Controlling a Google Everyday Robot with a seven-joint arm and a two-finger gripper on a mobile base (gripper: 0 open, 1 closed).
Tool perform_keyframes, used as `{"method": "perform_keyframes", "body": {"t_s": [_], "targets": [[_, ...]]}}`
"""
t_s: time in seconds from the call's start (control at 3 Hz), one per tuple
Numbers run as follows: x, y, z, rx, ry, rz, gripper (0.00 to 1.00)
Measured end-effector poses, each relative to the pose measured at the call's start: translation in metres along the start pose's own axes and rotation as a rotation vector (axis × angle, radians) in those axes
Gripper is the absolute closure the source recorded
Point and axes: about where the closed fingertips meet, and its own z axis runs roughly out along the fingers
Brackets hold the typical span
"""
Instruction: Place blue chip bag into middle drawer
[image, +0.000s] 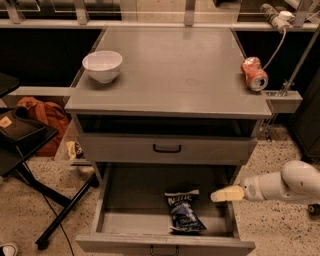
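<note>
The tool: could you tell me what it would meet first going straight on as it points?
Probably the blue chip bag lying in the middle drawer; the tool, over the drawer's right side, points left at it, though depth is unclear.

This looks like a robot lab or workshop. A grey metal cabinet (170, 70) stands on a speckled floor (285, 230). Behind the cabinet run metal rails (50, 23), with a power strip (272, 11) at the back right. Left of the cabinet are black stand legs (65, 220) and an orange bag (45, 117). The robot's gripper (217, 195) hangs over the right side of the cabinet's pulled-out middle drawer (132, 200).
</note>
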Motion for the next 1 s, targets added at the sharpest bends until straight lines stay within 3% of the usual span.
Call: {"method": "perform_keyframes", "body": {"t_s": [0.67, 1.0], "targets": [[0.022, -0.004, -0.119, 0.171, 0.006, 0.091, 0.0], [0.039, -0.004, -0.177, 0.258, -0.04, 0.148, 0.0]]}}
